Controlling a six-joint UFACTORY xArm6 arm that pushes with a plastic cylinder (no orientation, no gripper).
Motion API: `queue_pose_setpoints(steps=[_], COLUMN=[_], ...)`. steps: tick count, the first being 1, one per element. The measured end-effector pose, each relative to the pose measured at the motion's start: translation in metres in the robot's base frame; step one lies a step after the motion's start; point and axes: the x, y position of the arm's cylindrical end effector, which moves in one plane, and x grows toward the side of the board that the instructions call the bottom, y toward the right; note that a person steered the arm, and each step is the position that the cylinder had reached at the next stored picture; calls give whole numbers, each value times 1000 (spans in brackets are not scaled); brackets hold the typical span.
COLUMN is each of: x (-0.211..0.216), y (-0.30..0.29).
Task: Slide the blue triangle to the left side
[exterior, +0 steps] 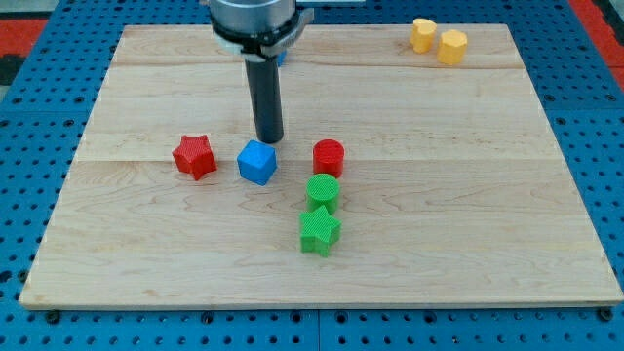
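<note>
Wooden board (468, 244) on blue pegboard; pale, flat, raised rim absent.

- My tip (268, 139): just above the blue block in the view, touching or nearly so. No jaws are fitted, so there is nothing to spread or pinch; bare rod only.
- Blue block (257, 162): mid-board, looks cube-like rather than triangular.
- Blue sliver (282, 56): beside the arm housing at the view's top, mostly hidden; possibly the triangle, shape cannot be told.
- Red star (195, 156): on the view's left of the blue block, apart.
- Red cylinder (329, 157), green cylinder (323, 190), green star (319, 230): the view's right.
- Two yellow blocks (438, 40): top right corner.

Step, judged: approach, push not begun. Next move calls for the tip on the target's right flank. Leftward room is open along the top; mid-board, the red star obstructs.
</note>
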Motion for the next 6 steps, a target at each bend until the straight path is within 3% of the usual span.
queue_pose_setpoints(steps=[1, 2, 3, 4, 6], x=[-73, -135, -158, -128, -145], y=[62, 82, 18, -86, -107])
